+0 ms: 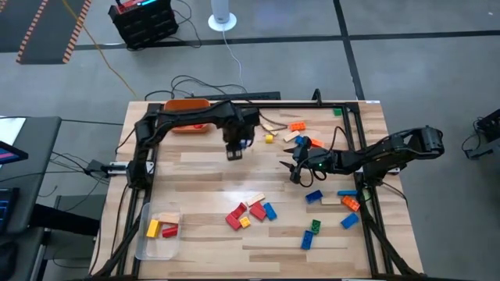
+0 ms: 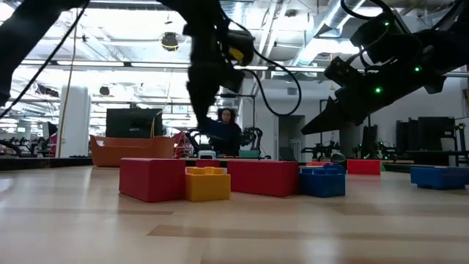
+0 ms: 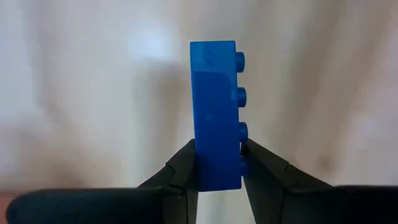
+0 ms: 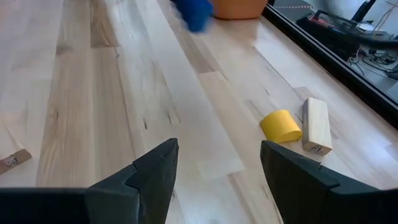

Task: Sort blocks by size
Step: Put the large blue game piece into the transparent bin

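Left hand is pinching a long blue brick by one end, studs to the side, held clear above the table near the orange bin at the far edge. Right hand has its fingers spread, nothing between them, low over bare wood mid-table; a small yellow brick and a tan wooden piece lie just ahead of it. Remaining blocks are scattered right and front; a clear tub at front-left holds a yellow and red one.
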